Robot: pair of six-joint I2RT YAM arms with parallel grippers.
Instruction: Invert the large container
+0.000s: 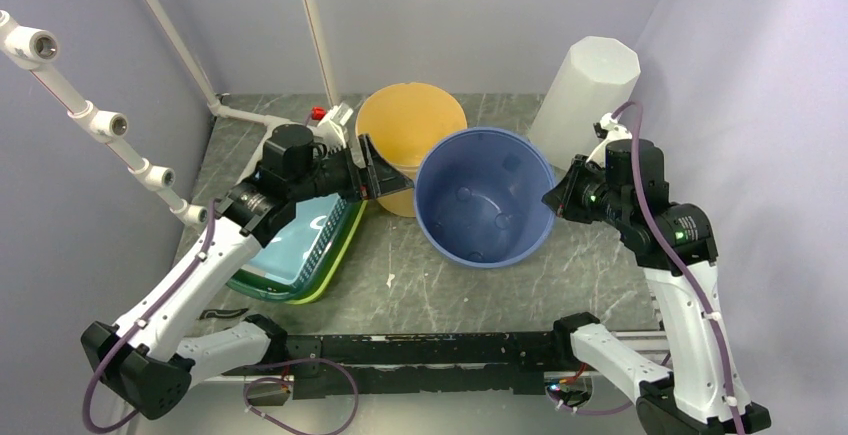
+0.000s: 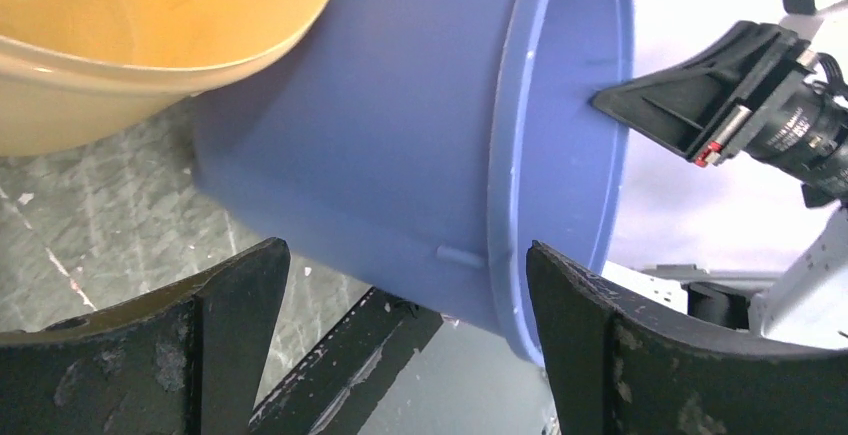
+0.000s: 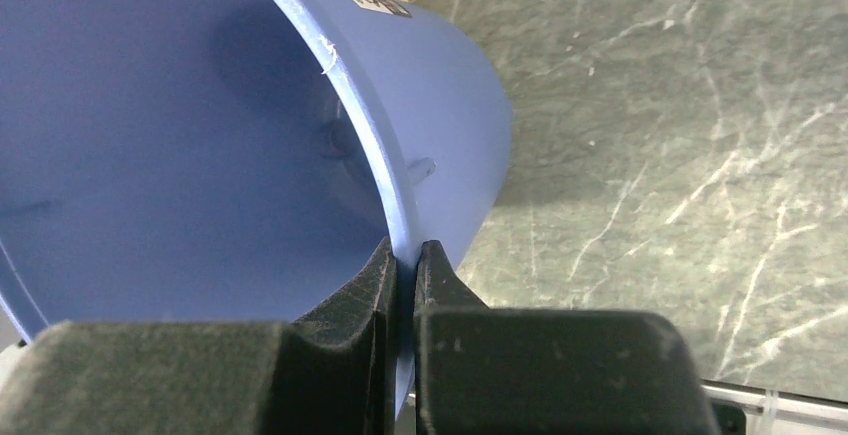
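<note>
Room tight on left w/ orange tub (image 1: 405, 125) just beside blue bucket (image 1: 484, 200), mouth up; right gripper (image 3: 403, 255) pinching rim, left gripper (image 2: 403, 250) spread wide.

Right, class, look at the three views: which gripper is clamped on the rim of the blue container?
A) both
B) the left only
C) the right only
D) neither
C: the right wrist view shows the right gripper pinched shut on the rim of the blue container, one finger inside and one outside, while the left gripper has its fingers wide apart.
</note>
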